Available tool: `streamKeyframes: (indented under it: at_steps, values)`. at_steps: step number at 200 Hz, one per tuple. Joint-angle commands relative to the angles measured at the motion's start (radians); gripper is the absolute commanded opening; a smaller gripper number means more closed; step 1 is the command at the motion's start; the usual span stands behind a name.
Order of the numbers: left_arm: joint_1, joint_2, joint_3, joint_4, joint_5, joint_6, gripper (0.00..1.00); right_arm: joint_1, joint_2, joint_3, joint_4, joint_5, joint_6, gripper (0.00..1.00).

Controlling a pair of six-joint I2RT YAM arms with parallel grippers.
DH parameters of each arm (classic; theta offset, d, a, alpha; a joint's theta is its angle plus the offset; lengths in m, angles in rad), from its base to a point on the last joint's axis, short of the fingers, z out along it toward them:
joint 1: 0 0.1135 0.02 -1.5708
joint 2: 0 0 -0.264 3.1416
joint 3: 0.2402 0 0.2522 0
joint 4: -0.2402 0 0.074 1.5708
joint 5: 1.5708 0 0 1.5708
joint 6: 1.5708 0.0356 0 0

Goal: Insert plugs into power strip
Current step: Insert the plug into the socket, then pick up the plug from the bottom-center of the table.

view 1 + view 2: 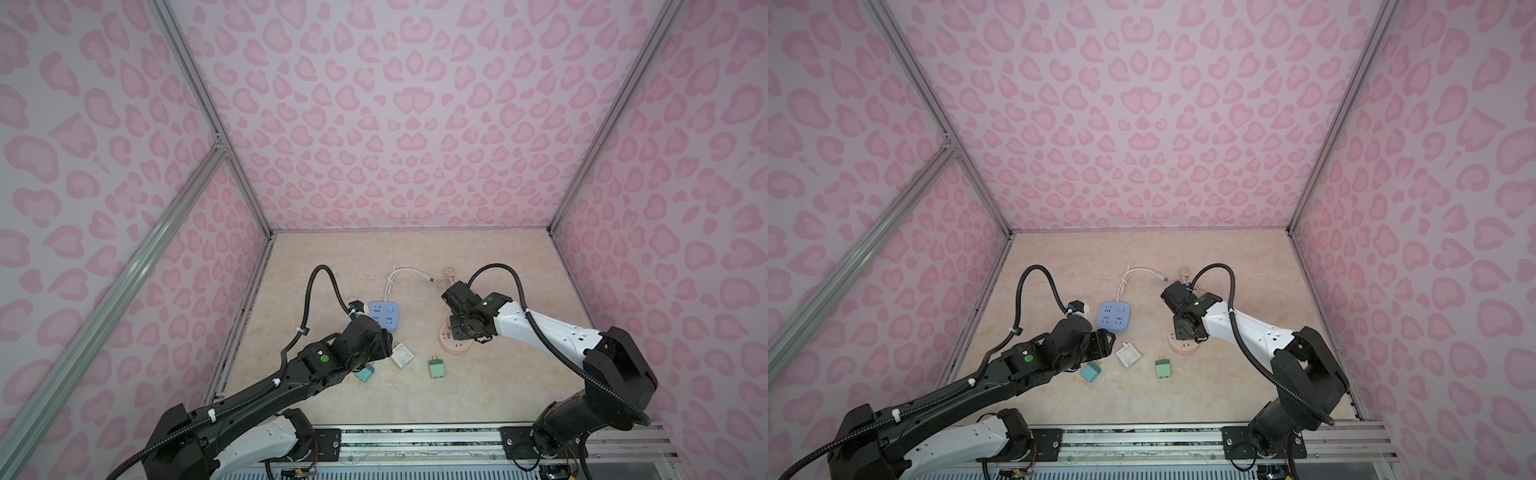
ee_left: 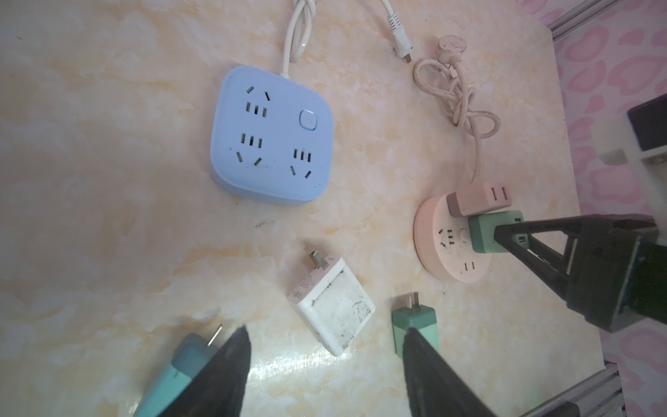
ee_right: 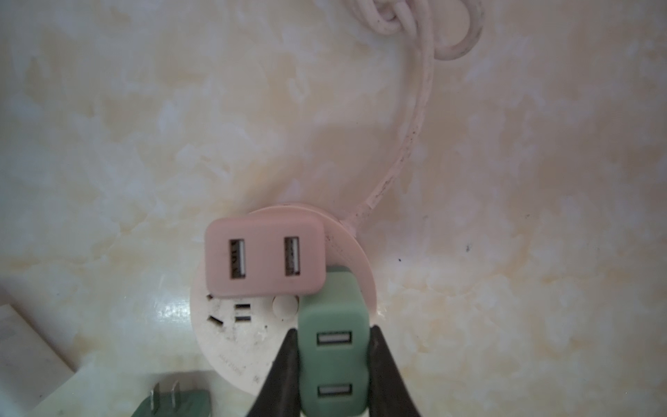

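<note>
My right gripper (image 3: 334, 328) is shut on a mint green plug (image 3: 334, 361), which stands upright on the round pink power strip (image 3: 231, 335). Its prongs are hidden. A pinkish-tan plug (image 3: 265, 258) sits in that strip right beside it. In the left wrist view my left gripper (image 2: 326, 332) hangs open over the table, with nothing between its fingers. The flat white plug (image 2: 332, 307) lies just beyond its tips, the teal plug (image 2: 180, 364) beside one finger and a second mint green plug (image 2: 415, 321) beside the other. The blue square power strip (image 1: 384, 313) has nothing plugged into it.
The blue strip's white cable (image 1: 399, 274) and the pink strip's coiled cord (image 1: 446, 276) lie toward the back of the marble-patterned table. Pink patterned walls close in three sides. An aluminium rail (image 1: 415, 440) runs along the front edge.
</note>
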Motion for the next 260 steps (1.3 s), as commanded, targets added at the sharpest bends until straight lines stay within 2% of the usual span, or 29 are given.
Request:
streamKeyframes:
  at_steps: [1,46,62,83,134,167,191,214,235,260]
  values:
    - [0.001,0.007,0.015,-0.009,-0.019,0.006,0.69,0.006,-0.013,-0.020,-0.046,-0.003,0.017,0.00]
    - [0.001,0.010,0.020,-0.021,-0.031,0.013,0.69,0.004,-0.001,-0.038,-0.034,-0.005,0.020,0.00]
    - [0.001,0.005,0.021,-0.027,-0.035,0.016,0.69,0.003,-0.004,-0.039,-0.029,-0.011,0.023,0.08]
    - [0.001,-0.001,0.016,-0.030,-0.042,0.015,0.68,0.003,-0.017,-0.032,-0.031,-0.013,0.025,0.24]
    - [0.001,-0.034,0.013,-0.046,-0.077,0.022,0.68,0.025,-0.111,0.002,-0.097,0.017,0.024,0.43]
    - [0.001,-0.048,0.003,-0.046,-0.111,0.016,0.69,0.098,-0.170,0.023,-0.160,0.059,0.038,0.45]
    - [0.001,-0.061,-0.003,-0.039,-0.135,0.004,0.69,0.191,-0.220,-0.013,-0.094,0.051,0.052,0.45]
    - [0.002,-0.093,-0.016,-0.011,-0.113,0.003,0.71,0.287,-0.237,-0.058,-0.023,0.040,0.125,0.44]
    - [0.002,-0.114,-0.021,0.002,-0.068,-0.004,0.72,0.375,-0.229,-0.088,0.013,0.107,0.199,0.43]
    - [0.002,-0.112,-0.012,-0.029,-0.051,0.022,0.72,0.419,-0.189,-0.110,0.042,0.105,0.252,0.42]
